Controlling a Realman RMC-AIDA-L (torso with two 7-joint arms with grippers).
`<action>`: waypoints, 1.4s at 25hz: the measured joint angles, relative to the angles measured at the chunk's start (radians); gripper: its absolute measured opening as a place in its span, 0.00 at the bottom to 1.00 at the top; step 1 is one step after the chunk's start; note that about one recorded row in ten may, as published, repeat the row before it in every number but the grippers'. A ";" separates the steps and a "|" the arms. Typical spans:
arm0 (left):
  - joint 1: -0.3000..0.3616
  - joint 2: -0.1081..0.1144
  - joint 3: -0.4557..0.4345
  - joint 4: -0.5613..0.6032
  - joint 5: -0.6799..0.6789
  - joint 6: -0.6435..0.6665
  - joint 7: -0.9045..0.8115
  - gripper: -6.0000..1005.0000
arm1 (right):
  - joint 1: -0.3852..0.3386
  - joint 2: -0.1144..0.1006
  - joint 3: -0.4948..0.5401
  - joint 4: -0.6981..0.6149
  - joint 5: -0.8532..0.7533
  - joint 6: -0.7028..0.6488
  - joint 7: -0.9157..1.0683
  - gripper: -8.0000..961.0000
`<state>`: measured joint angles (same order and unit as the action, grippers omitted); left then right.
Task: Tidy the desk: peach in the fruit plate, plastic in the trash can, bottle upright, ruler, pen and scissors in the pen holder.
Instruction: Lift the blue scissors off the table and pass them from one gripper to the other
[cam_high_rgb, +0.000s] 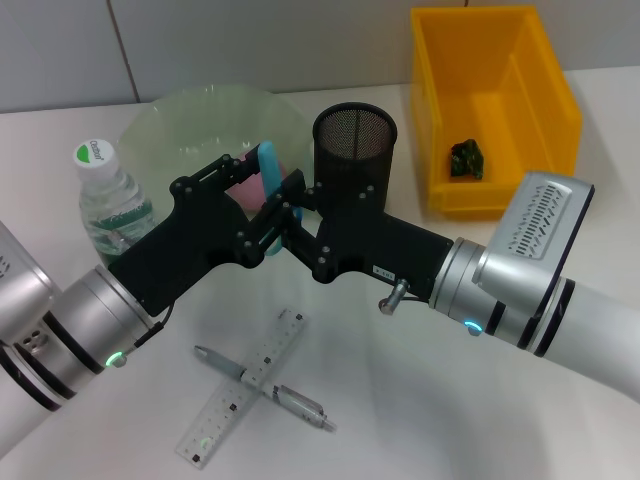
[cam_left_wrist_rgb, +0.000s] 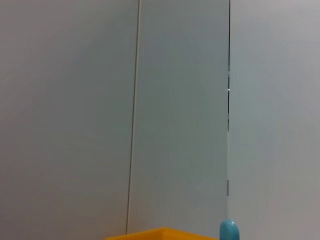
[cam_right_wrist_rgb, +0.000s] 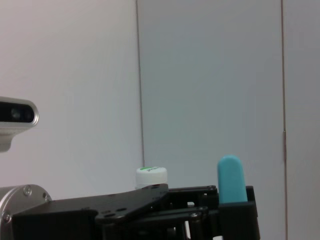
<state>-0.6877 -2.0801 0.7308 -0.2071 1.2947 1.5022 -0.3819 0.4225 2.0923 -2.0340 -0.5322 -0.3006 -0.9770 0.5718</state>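
Both grippers meet at the scissors beside the mesh pen holder.
The left gripper (cam_high_rgb: 262, 232) and right gripper (cam_high_rgb: 296, 222) face each other, only the right jaws pinching the blue-handled scissors (cam_high_rgb: 270, 170) upright between green fruit plate (cam_high_rgb: 170, 125) and pen holder (cam_high_rgb: 354, 150). Bottle (cam_high_rgb: 108, 200) stands upright; ruler (cam_high_rgb: 245, 385) and pen (cam_high_rgb: 265, 388) lie crossed on the table (cam_high_rgb: 420, 400); dark plastic (cam_high_rgb: 467, 158) sits in the yellow bin (cam_high_rgb: 545, 95).
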 joint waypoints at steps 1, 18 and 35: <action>0.000 0.000 0.000 0.000 0.000 0.000 0.000 0.47 | 0.000 0.000 0.000 -0.001 0.000 0.000 0.000 0.25; -0.004 0.000 -0.028 0.007 0.000 -0.022 0.000 0.23 | -0.001 0.000 -0.006 -0.003 0.042 0.004 -0.007 0.25; -0.020 0.000 -0.022 0.011 0.001 -0.043 0.003 0.17 | 0.008 0.000 -0.024 -0.024 0.043 0.054 -0.007 0.25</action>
<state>-0.7077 -2.0800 0.7087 -0.1962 1.2962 1.4590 -0.3788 0.4302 2.0923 -2.0581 -0.5566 -0.2576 -0.9230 0.5644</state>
